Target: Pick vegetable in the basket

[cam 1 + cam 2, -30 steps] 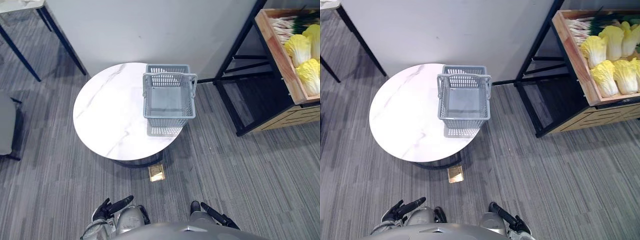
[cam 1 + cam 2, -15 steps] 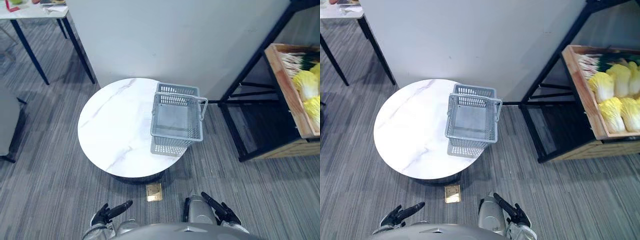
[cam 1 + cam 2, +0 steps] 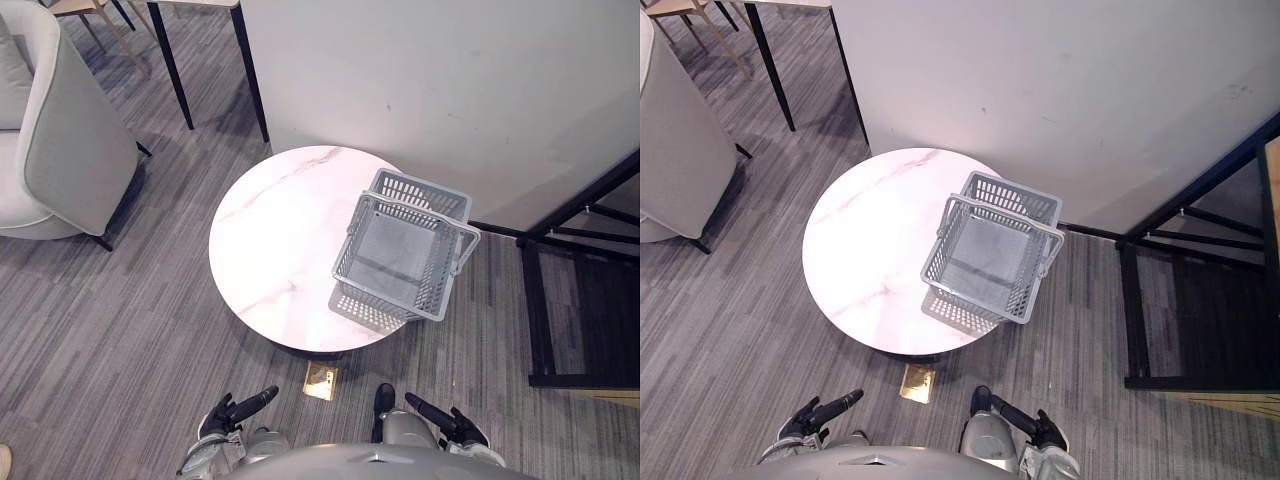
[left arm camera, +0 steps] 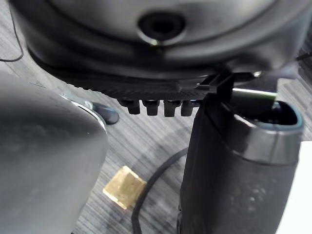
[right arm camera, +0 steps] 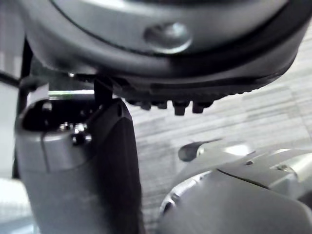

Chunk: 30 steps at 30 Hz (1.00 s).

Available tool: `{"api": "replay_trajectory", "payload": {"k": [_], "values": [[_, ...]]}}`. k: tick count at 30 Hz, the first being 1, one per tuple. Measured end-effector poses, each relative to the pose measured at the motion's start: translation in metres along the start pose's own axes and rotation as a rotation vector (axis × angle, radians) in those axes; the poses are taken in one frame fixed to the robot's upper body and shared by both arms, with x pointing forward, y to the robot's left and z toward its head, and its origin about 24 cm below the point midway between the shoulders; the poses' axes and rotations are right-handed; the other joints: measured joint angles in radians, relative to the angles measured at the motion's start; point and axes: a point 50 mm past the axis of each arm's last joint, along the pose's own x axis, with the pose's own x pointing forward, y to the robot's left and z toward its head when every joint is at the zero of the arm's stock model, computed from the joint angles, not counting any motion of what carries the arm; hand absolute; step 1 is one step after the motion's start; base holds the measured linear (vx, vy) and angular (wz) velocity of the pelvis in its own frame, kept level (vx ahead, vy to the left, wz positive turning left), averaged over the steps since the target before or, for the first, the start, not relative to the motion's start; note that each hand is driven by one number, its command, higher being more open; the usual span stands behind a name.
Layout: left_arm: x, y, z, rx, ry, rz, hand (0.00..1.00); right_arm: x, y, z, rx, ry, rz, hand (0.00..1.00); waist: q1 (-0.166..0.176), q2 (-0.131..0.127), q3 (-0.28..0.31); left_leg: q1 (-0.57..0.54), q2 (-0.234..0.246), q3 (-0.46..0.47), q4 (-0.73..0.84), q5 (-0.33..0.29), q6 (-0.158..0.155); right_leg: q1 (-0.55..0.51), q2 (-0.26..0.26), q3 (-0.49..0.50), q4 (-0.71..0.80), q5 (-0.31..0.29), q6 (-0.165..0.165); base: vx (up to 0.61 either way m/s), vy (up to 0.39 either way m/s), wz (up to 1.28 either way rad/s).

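While both arms hang low, the left hand (image 3: 232, 410) shows at 7 o'clock in the head views and the right hand (image 3: 447, 423) at 5 o'clock. Each sits above the grey striped carpet (image 3: 120, 330). Both hands have their dark fingers stretched out straight and apart, holding nothing. The left hand's fingers point toward 2 o'clock and the right hand's toward 10 o'clock.

The grey plastic basket (image 3: 404, 256) stands upright on the round white marble table (image 3: 275, 240). It is at the table's 3 o'clock side, close to the rim, and turned a little askew. Its slatted walls and smooth grey bottom are in plain sight from above. Both hands are well apart from the basket and the table.

A small brass floor plate (image 3: 320, 381) lies on the carpet just beyond the table's 6 o'clock edge, between the table and the hands. A pale armchair (image 3: 65, 150) stands at the table's 10 o'clock. A white wall (image 3: 430, 80) rises at 12 o'clock, just behind the table. A black metal rack frame (image 3: 565, 300) stands on the floor at 3 o'clock, near the basket's side of the table.
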Motion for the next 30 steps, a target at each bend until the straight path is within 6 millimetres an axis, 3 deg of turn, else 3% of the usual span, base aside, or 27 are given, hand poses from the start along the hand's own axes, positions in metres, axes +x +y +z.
{"api": "replay_trajectory", "payload": {"k": [1,4,6,7,8,9,11,12,14,16,18,20,24,25,27,30], "values": [[0.0,0.001,0.001,0.001,-0.001,0.003,1.0,0.0,-0.005,0.0,0.014,0.008,-0.016,1.0,-0.001,-0.005,-0.003,0.001,-0.003,0.001,-0.002,-0.003,-0.002,0.005,0.0,0.003,-0.017,0.011,0.003,-0.06,0.061,-0.06],[0.0,0.006,0.004,-0.027,-0.01,0.021,1.0,-0.002,-0.026,0.026,0.163,-0.091,-0.084,1.0,-0.016,-0.015,-0.016,0.0,-0.01,0.015,-0.007,-0.028,-0.008,0.016,0.002,0.017,-0.076,0.057,0.005,-0.08,0.072,-0.14],[-0.002,0.011,-0.003,-0.034,0.005,0.04,1.0,-0.014,-0.048,0.077,0.28,-0.329,-0.136,1.0,-0.045,0.003,-0.027,0.0,-0.007,0.054,-0.006,-0.086,-0.012,0.0,0.013,0.058,-0.11,0.087,0.011,-0.1,0.08,-0.45],[-0.002,0.013,-0.004,-0.036,0.007,0.045,1.0,-0.018,-0.054,0.091,0.302,-0.387,-0.156,1.0,-0.049,0.0,-0.029,0.001,-0.014,0.064,-0.004,-0.091,-0.011,-0.002,0.01,0.072,-0.122,0.096,0.009,-0.09,0.079,-0.52],[-0.003,0.016,-0.005,-0.05,0.007,0.056,1.0,-0.028,-0.064,0.12,0.342,-0.502,-0.206,1.0,-0.055,-0.006,-0.034,-0.001,-0.026,0.078,0.005,-0.099,-0.005,-0.008,0.004,0.101,-0.126,0.104,0.018,-0.07,0.059,-0.36],[-0.003,0.017,-0.005,-0.052,0.006,0.059,1.0,-0.035,-0.071,0.132,0.355,-0.553,-0.24,1.0,-0.057,-0.007,-0.036,-0.001,-0.029,0.082,0.013,-0.104,-0.003,-0.008,0.001,0.107,-0.126,0.104,0.019,-0.07,0.06,-0.3],[-0.005,0.02,-0.008,-0.05,0.001,0.064,1.0,-0.063,-0.1,0.171,0.38,-0.739,-0.365,1.0,-0.06,-0.009,-0.049,-0.003,-0.033,0.087,0.027,-0.122,-0.005,-0.009,-0.002,0.118,-0.127,0.105,0.023,-0.04,0.037,-0.13],[-0.005,0.021,-0.009,-0.048,0.001,0.065,1.0,-0.07,-0.103,0.182,0.377,-0.784,-0.378,1.0,-0.065,-0.007,-0.052,-0.003,-0.033,0.087,0.027,-0.123,-0.004,-0.01,-0.002,0.118,-0.127,0.105,0.023,0.0,0.01,-0.05],[-0.006,0.021,-0.012,-0.033,0.011,0.061,1.0,-0.096,-0.102,0.226,0.335,-0.948,-0.376,1.0,-0.084,-0.002,-0.058,-0.011,-0.033,0.089,0.026,-0.123,-0.005,-0.023,-0.001,0.123,-0.127,0.107,0.022,0.01,-0.007,-0.07],[-0.006,0.016,-0.014,-0.001,0.019,0.032,1.0,-0.13,-0.086,0.274,0.23,-1.144,-0.325,1.0,-0.087,0.004,-0.06,-0.022,-0.032,0.095,0.026,-0.121,-0.005,-0.044,0.004,0.135,-0.126,0.115,0.027,0.03,-0.019,-0.16],[-0.006,0.013,-0.015,0.036,0.023,0.017,1.0,-0.141,-0.072,0.29,0.187,-1.208,-0.282,1.0,-0.085,0.006,-0.06,-0.02,-0.03,0.093,0.026,-0.12,-0.005,-0.044,0.007,0.137,-0.126,0.117,0.026,0.03,-0.012,-0.09],[-0.006,0.009,-0.014,0.063,0.017,-0.012,1.0,-0.158,-0.041,0.312,0.066,-1.309,-0.205,1.0,-0.083,0.005,-0.06,-0.018,-0.03,0.088,0.025,-0.121,-0.006,-0.044,0.008,0.137,-0.126,0.118,0.026,0.03,-0.008,-0.03],[-0.006,0.004,-0.01,0.09,0.001,-0.042,1.0,-0.175,0.021,0.332,-0.261,-1.395,-0.029,1.0,-0.063,0.002,-0.059,-0.019,-0.032,0.077,0.022,-0.122,-0.005,-0.043,0.006,0.137,-0.126,0.118,0.026,0.0,-0.002,0.02],[-0.006,0.004,-0.01,0.092,-0.002,-0.046,1.0,-0.177,0.028,0.334,-0.334,-1.401,-0.017,1.0,-0.058,0.002,-0.059,-0.019,-0.032,0.076,0.022,-0.122,-0.005,-0.043,0.006,0.136,-0.126,0.118,0.026,0.0,-0.008,0.06],[-0.006,0.003,-0.008,0.097,-0.009,-0.054,1.0,-0.186,0.059,0.341,-0.621,-1.431,0.035,1.0,-0.049,0.001,-0.058,-0.023,-0.032,0.067,0.021,-0.122,-0.005,-0.042,0.004,0.132,-0.126,0.118,0.026,-0.01,-0.011,0.09],[-0.006,0.002,-0.006,0.125,-0.021,-0.066,1.0,-0.196,0.08,0.35,-0.871,-1.463,0.047,1.0,-0.042,-0.003,-0.055,-0.035,-0.037,0.048,0.026,-0.122,-0.004,-0.041,-0.004,0.118,-0.126,0.118,0.026,-0.02,-0.006,0.15]]}}
